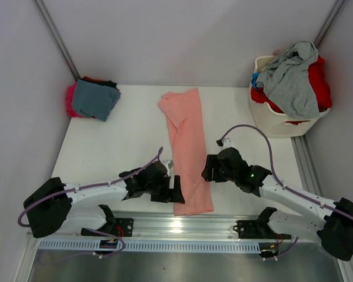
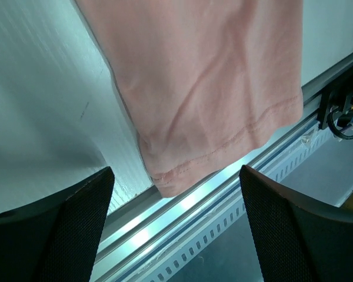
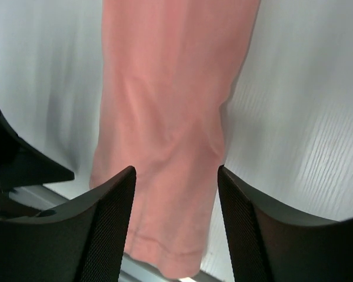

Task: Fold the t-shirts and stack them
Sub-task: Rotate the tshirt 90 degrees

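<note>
Top view: pink shirt [image 1: 187, 147], a long folded strip, lies centred on the table [image 1: 106, 141]; left gripper [image 1: 175, 189] at its 7 o'clock, right gripper [image 1: 207, 167] at 4 o'clock, both released, empty. Left wrist: hem beyond spread fingers [image 2: 65, 235], upper part cut off. Right wrist: blurred strip beyond parted fingers.

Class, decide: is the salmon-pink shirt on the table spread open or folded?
Folded lengthwise. The salmon-pink shirt lies as one long narrow strip with no sleeves sticking out; a doubled layer shows near its far end.
</note>
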`<act>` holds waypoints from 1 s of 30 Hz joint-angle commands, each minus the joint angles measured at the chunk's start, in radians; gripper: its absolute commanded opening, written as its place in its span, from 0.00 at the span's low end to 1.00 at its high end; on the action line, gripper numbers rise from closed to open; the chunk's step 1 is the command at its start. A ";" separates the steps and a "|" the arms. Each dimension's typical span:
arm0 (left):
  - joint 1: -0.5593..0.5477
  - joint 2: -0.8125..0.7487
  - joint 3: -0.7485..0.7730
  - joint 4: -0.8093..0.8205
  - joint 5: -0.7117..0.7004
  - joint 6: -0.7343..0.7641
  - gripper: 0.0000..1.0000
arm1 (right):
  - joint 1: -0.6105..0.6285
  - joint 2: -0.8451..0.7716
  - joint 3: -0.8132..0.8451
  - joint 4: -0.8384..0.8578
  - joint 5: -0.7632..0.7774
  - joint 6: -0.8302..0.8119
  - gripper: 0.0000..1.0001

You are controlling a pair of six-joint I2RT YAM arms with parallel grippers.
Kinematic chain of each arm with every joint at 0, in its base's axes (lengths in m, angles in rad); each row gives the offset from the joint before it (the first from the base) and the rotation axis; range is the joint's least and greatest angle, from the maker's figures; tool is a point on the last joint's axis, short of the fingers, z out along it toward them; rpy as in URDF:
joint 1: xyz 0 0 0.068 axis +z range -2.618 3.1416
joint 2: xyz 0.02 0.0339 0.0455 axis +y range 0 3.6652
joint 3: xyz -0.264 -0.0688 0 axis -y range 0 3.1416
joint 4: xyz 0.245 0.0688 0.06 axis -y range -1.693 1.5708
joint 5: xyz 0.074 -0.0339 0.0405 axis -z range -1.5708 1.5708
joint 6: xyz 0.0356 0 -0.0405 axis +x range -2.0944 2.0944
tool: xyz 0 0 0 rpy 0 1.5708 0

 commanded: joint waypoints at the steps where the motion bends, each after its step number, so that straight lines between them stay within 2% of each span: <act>1: -0.023 -0.019 -0.044 0.044 0.026 -0.049 0.91 | 0.068 -0.028 -0.019 -0.110 0.031 0.060 0.61; 6: -0.037 -0.028 -0.067 0.114 0.038 -0.088 0.91 | 0.223 -0.022 -0.040 -0.167 0.149 0.153 0.43; 9: -0.040 -0.040 -0.067 0.113 0.035 -0.088 0.91 | 0.281 -0.011 -0.049 -0.202 0.209 0.189 0.38; 16: -0.042 -0.068 -0.065 0.068 0.027 -0.074 0.91 | 0.358 0.020 -0.054 -0.271 0.299 0.255 0.37; 21: -0.042 -0.082 -0.067 0.058 0.026 -0.069 0.91 | 0.451 0.100 -0.036 -0.285 0.330 0.319 0.35; 30: -0.040 -0.085 -0.064 0.044 0.024 -0.055 0.91 | 0.567 0.256 0.102 -0.355 0.430 0.361 0.34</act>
